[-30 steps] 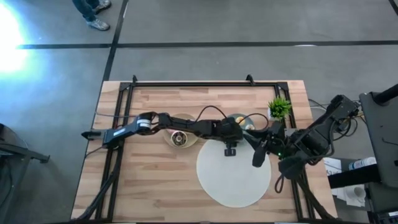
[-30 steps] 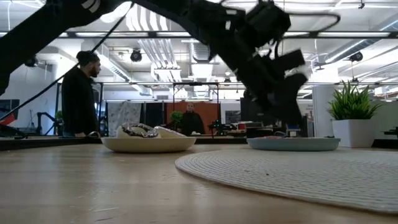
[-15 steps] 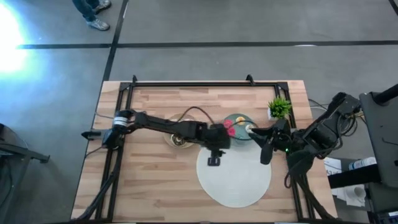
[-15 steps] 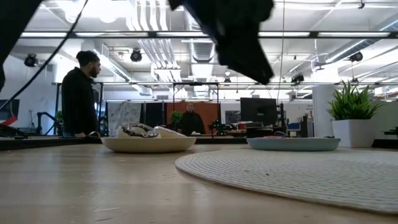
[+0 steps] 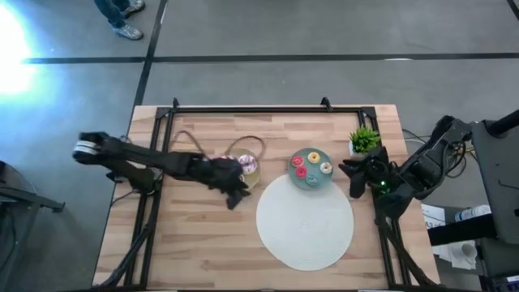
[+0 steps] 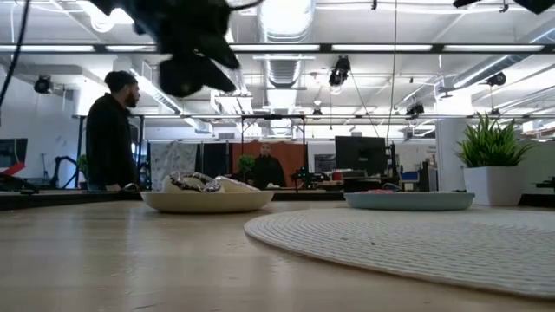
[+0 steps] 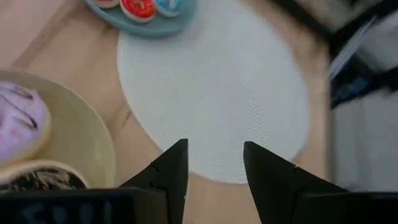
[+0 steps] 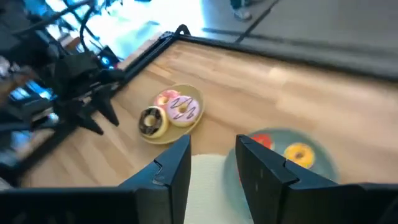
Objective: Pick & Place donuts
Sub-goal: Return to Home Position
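Both arms point(image 5: 162, 162) dark, jointed; jaws black, pointed.

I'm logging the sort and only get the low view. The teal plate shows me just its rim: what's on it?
Observer: Small ones lie on the teal plate: a red donut, a blue donut and a yellow donut show.
Operator: And the beige plate?
Observer: The beige plate holds three big ones: a pink donut, a purple-white donut and a brown donut.
Operator: That dark blur up top, is it carrying anything?
Observer: No. It is the left gripper, open and empty, above the table by the beige plate's edge. The right gripper waits open at the table's right edge.
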Robot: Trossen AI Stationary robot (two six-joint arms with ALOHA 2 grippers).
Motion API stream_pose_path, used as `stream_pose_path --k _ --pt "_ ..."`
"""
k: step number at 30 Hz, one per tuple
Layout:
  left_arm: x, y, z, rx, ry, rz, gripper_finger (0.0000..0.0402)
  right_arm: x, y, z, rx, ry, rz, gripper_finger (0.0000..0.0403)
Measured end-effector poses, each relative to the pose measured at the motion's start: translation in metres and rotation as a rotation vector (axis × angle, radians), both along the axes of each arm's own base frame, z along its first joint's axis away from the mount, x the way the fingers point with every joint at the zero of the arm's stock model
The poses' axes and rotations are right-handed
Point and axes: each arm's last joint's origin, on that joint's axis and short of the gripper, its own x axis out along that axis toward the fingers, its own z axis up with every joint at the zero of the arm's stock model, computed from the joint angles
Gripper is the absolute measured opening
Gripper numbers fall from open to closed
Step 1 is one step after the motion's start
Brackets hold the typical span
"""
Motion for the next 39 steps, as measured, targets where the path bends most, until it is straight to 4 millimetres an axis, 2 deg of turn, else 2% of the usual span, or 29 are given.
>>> stream_pose_path --k 3,7,9,15,18,22,28,34,39 --pt "-0.026 -0.007 0.005 -0.058 -0.117 -0.006 0.0129 0.001 0.002 -0.007 0.045 -0.035 -0.007 0.0118" --pt "-0.048 -0.016 0.012 -0.098 -0.387 -0.107 0.0129 0.005 0.006 -0.011 -0.043 0.009 0.061 0.0118" --pt "-0.059 -0.016 0.010 -0.118 -0.466 -0.131 0.0129 0.005 0.005 -0.015 -0.044 0.010 0.061 0.0118" --pt "-0.084 -0.012 -0.014 -0.143 -0.543 -0.141 0.0129 -0.001 0.003 -0.046 0.087 -0.045 0.067 0.0118" --pt "-0.094 -0.007 -0.021 -0.133 -0.558 -0.137 0.0129 -0.001 0.007 -0.060 0.136 -0.139 0.148 0.0118" --pt "-0.108 0.004 -0.015 -0.109 -0.617 -0.142 0.0129 -0.005 0.004 -0.065 0.127 -0.282 0.301 0.0118" --pt "-0.134 0.024 -0.015 -0.021 -0.588 -0.083 0.0129 -0.026 -0.017 -0.070 0.003 -0.422 0.394 0.0118" --pt "-0.148 0.027 -0.021 0.012 -0.598 -0.080 0.0129 -0.043 -0.036 -0.089 -0.060 -0.453 0.282 0.0118" --pt "-0.155 0.027 -0.036 0.018 -0.593 -0.082 0.0129 -0.049 -0.043 -0.113 0.006 -0.497 0.254 0.0118"
